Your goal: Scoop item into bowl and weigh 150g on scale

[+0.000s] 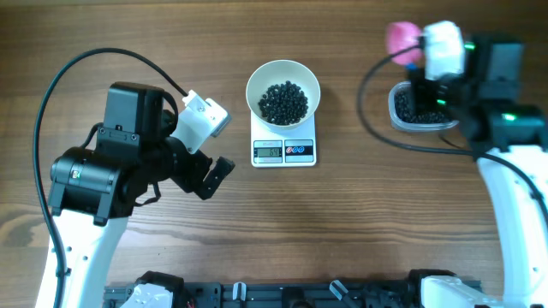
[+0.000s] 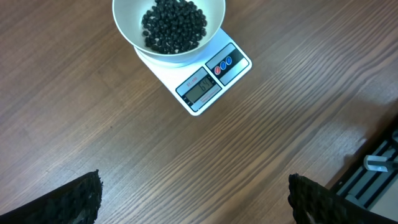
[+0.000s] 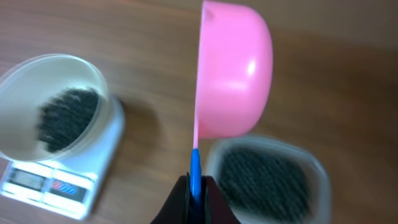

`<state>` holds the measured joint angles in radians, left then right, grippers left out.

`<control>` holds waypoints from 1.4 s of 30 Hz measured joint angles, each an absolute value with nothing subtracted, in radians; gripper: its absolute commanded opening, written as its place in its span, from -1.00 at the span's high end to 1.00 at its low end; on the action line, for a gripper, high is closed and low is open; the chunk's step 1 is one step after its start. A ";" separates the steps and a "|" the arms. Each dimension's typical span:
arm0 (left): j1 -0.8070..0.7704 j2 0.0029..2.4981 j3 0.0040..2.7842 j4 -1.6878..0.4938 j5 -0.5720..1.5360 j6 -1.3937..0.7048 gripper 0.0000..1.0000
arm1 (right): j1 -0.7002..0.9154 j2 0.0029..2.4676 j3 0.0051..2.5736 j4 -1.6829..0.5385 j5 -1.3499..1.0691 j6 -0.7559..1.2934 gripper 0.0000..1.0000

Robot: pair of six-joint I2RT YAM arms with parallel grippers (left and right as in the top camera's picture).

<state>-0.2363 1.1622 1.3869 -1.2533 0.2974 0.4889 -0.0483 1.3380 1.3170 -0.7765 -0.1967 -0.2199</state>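
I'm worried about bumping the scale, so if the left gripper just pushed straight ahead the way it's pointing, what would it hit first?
Probably bare wooden table: the left gripper, jaws open, aims at wood short of the scale. Depth is hard to judge.

I log the table [image 1: 360, 222] as mid-brown wood with darker streaked grain. The bowl [image 2: 127, 22] is plain white; the item [image 2: 174, 25] in it is black. The scale [image 1: 283, 161] is white, with a grey display [image 2: 199, 87] and three buttons [image 2: 222, 65], one red, two blue. The scoop [image 3: 233, 68] is bright pink on a blue handle [image 3: 195, 165]. The tub [image 3: 320, 177] is blurred for me; it looks clear, its fill black. The left gripper [image 2: 194, 183] has black, stippled pads [image 2: 78, 199].
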 measured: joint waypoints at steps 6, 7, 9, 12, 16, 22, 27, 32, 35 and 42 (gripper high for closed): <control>-0.236 1.162 1.387 -1.253 0.297 0.489 -1.00 | -0.175 1.368 1.317 -0.947 -0.129 -0.295 0.91; -0.236 1.162 1.387 -1.253 0.297 0.489 -1.00 | -0.178 1.391 1.317 -0.949 -0.107 -0.307 0.91; -0.236 1.162 1.387 -1.253 0.297 0.488 -1.00 | -0.178 1.429 1.317 -0.945 -0.086 -0.317 0.91; -0.236 1.162 1.387 -1.253 0.297 0.489 -1.00 | -0.178 1.508 1.317 -0.930 -0.065 -0.333 0.91; -0.236 1.162 1.387 -1.253 0.297 0.489 -1.00 | -0.178 1.604 1.317 -0.924 -0.004 -0.346 0.91; -0.236 1.162 1.387 -1.253 0.297 0.489 -1.00 | -0.178 1.649 1.317 -0.867 0.082 -0.358 0.92; -0.236 1.162 1.387 -1.253 0.297 0.489 -1.00 | -0.177 1.703 1.317 -0.864 0.186 -0.382 0.91; -0.236 1.162 1.387 -1.253 0.297 0.489 -1.00 | -0.152 1.704 1.317 -0.856 0.234 -0.407 0.91; -0.236 1.162 1.387 -1.253 0.297 0.488 -1.00 | -0.126 1.715 1.317 -0.857 0.273 -0.427 0.91; -0.236 1.162 1.387 -1.253 0.297 0.489 -1.00 | -0.013 1.795 1.317 -0.858 0.397 -0.480 0.91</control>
<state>-0.2363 1.1622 1.3872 -1.2530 0.2970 0.4889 -0.0128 1.7947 1.3170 -0.8581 0.3965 -0.4801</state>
